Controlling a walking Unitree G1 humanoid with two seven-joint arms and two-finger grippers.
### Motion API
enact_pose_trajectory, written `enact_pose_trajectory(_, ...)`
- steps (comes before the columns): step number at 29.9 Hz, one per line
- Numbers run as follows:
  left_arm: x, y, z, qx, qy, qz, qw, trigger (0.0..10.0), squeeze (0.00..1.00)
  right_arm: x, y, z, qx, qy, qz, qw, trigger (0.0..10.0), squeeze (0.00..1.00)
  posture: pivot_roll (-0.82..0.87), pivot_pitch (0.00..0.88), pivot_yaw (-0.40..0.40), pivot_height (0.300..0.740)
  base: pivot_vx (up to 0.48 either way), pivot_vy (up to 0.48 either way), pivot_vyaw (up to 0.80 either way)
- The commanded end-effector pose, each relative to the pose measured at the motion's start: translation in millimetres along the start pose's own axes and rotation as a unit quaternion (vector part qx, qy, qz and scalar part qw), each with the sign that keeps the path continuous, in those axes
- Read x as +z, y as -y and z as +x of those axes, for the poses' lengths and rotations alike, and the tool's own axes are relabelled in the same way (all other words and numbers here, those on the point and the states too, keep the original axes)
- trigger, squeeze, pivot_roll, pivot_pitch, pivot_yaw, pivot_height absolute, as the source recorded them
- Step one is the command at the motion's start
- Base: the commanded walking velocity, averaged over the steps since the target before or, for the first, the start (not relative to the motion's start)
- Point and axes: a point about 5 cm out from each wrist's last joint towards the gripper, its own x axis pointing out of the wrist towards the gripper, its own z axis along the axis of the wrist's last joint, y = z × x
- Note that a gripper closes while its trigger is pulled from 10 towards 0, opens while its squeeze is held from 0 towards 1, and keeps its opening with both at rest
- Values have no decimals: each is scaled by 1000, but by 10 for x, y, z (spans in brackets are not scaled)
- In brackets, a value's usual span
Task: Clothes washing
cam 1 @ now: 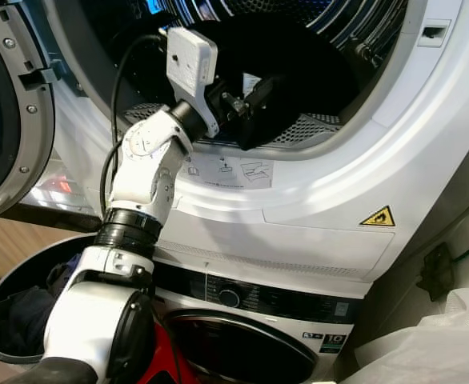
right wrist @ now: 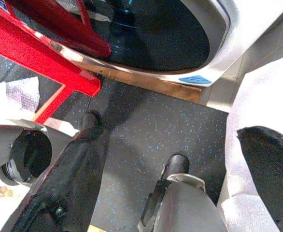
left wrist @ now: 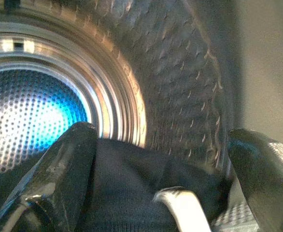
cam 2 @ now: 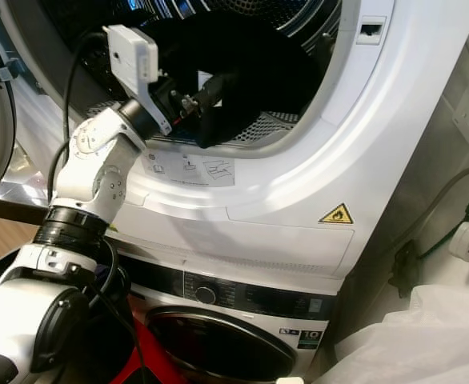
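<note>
A: While the white left arm bends up from the elbow, where does its left gripper (cam 1: 254, 100) end?

B: In the head views, inside the round opening of the white upper machine (cam 1: 426, 160), just over the perforated grey lip. Its 2 black fingers are open at a black cloth garment (cam 2: 218, 112) that bunches at the drum's mouth.

A: And the left wrist view?

B: The 2 fingers (left wrist: 66, 164) flank the dark knit cloth, which shows in the gap between them and carries a white tag. Behind it curves the dimpled steel drum (left wrist: 170, 72), its back wall lit blue.

A: The right wrist view?

B: The right gripper (right wrist: 132, 154) hangs over speckled dark floor (right wrist: 146, 121), fingers parted, holding nothing, near a red frame (right wrist: 40, 53) and the dark glass door of the lower machine (right wrist: 156, 29).
</note>
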Motion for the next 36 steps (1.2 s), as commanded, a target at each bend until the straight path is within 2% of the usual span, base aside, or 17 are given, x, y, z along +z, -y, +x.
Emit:
enact_pose_trajectory(1, 102, 77, -53, -22, 6, 1, 1000, 10000, 0, -45, -39, -6, 5, -6, 1, 1000, 10000, 0, 19, 0, 95, 740, 0, 0, 0)
enact_pose_trajectory(9, 212, 246, -278, -35, 7, -26, 999, 10000, 0, -82, -56, -13, 6, -10, 2, 1000, 10000, 0, 24, 0, 99, 740, 0, 0, 0)
enact_pose_trajectory(10, 210, 302, -351, -32, 5, -36, 999, 10000, 0, -82, -55, -13, 6, -10, 3, 1000, 10000, 0, 27, 0, 99, 740, 0, 0, 0)
enact_pose_trajectory(11, 210, 302, -351, -32, 5, -36, 999, 10000, 0, -82, -55, -13, 6, -10, 3, 1000, 10000, 0, 27, 0, 99, 740, 0, 0, 0)
enact_pose_trajectory(13, 190, 413, -465, -23, 3, -32, 999, 10000, 0, -83, -48, -14, 5, -10, 4, 1000, 10000, 0, 40, 0, 94, 740, 0, 0, 0)
enact_pose_trajectory(16, 179, 516, -535, -30, -8, -23, 999, 10000, 0, -78, -45, -13, 5, -10, 5, 1000, 10000, 0, 46, 0, 90, 740, 0, 0, 0)
enact_pose_trajectory(19, 159, 621, -613, -55, -32, -8, 998, 10000, 0, -76, -43, -12, 5, -11, 2, 1000, 10000, 0, 60, 0, 83, 740, 0, 0, 0)
enact_pose_trajectory(20, 128, 692, -680, -67, -50, -1, 997, 10000, 0, -76, -44, -12, 6, -10, 2, 1000, 10000, 0, 63, 0, 83, 740, 0, 0, 0)
enact_pose_trajectory(22, 126, 723, -713, -68, -55, 0, 996, 10000, 0, -75, -44, -12, 6, -10, 1, 1000, 10000, 0, 66, 0, 81, 740, 0, 0, 0)
enact_pose_trajectory(24, 156, 806, -819, -68, -66, -3, 996, 10000, 0, -72, -41, -12, 6, -9, 0, 1000, 10000, 0, 70, 0, 79, 740, 0, 0, 0)
enact_pose_trajectory(31, 124, 923, -1063, -114, -136, 39, 983, 10000, 0, -72, -33, -12, 7, -10, -5, 1000, 10000, 0, 92, 0, 71, 740, 0, 0, 0)
enact_pose_trajectory(33, 58, 965, -1202, -118, -176, 30, 977, 10000, 0, -70, -36, -12, 8, -10, -6, 1000, 10000, 0, 96, 0, 69, 740, 0, 0, 0)
enact_pose_trajectory(36, -18, 997, -1316, -100, -202, 24, 974, 10000, 0, -70, -38, -12, 9, -10, -7, 1000, 10000, 0, 99, 0, 69, 740, 0, 0, 0)
